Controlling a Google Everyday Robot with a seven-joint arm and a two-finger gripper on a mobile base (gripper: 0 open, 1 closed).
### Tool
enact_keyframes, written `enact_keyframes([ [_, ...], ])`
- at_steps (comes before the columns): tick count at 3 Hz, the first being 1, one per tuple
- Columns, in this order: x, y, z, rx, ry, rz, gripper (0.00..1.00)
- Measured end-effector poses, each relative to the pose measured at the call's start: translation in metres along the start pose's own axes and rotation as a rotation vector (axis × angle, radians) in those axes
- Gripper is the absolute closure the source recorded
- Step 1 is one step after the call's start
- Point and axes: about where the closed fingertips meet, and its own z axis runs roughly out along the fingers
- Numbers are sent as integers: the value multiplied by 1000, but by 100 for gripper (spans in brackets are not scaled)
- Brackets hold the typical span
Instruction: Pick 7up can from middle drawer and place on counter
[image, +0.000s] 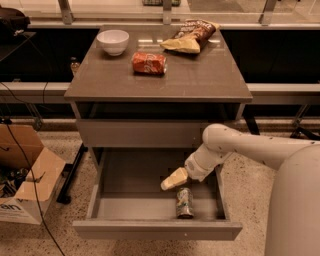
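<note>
The 7up can (184, 202), silvery with green markings, lies on its side in the front right part of the open middle drawer (150, 229). My gripper (173, 179) hangs inside the drawer, just above and to the left of the can, apart from it. It holds nothing. The white arm reaches in from the right. The counter (200, 82) is the glossy grey-brown top of the cabinet above.
On the counter stand a white bowl (113, 41), a dented red-orange can (148, 63) and a chip bag (191, 36). A closed grey front panel (140, 133) sits above the drawer. A cardboard box (25, 175) and cables lie on the floor at left.
</note>
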Motion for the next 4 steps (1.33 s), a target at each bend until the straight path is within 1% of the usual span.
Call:
enact_keyframes([
  [1, -2, -17, 37, -23, 12, 93, 0],
  [2, 2, -35, 74, -34, 32, 184, 0],
  [3, 12, -57, 103, -60, 36, 282, 0],
  [4, 21, -67, 116, -66, 51, 340, 16],
])
